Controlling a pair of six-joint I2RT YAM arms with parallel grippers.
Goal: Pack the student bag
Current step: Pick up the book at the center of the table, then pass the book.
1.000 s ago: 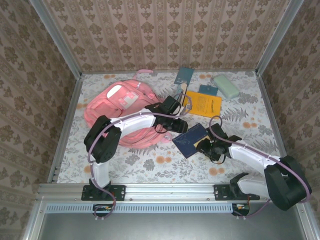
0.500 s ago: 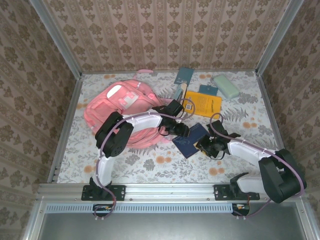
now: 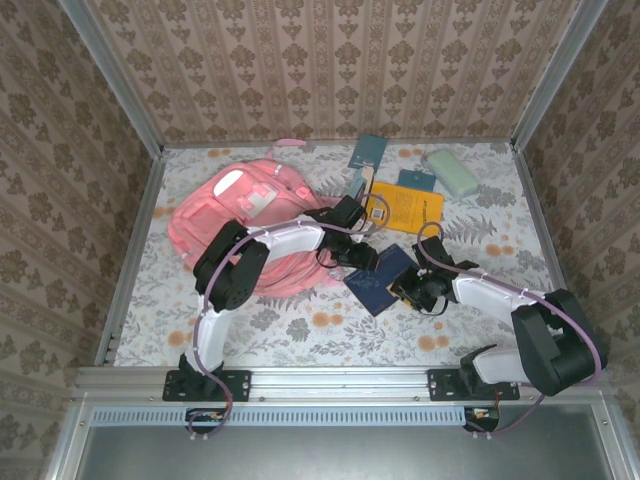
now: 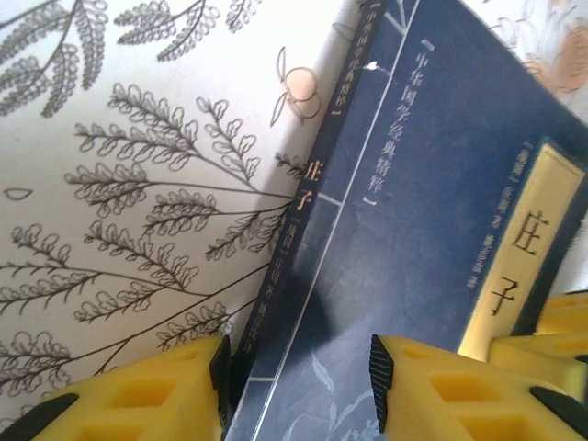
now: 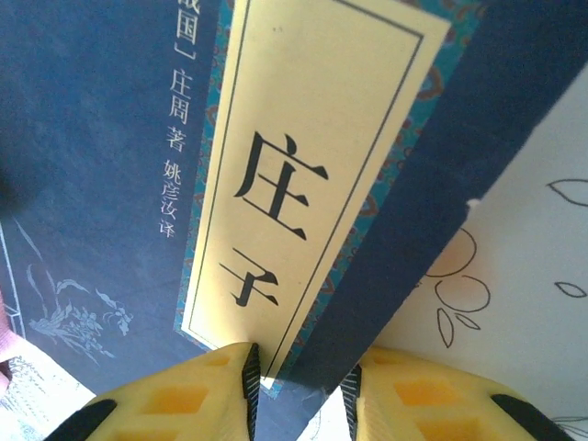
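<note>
Top external: orange booklet point(image 3: 405, 208) lies beyond navy book point(image 3: 378, 286).

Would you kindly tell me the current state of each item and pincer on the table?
student bag: lying flat, front pockets up.
dark blue book: cover up, outside the bag, one pincer at each side.
left pincer: astride the book's spine, grip unclear.
right pincer: part open at the book's edge.
orange booklet: lying flat, untouched.
pale green case: lying flat, untouched.
</note>
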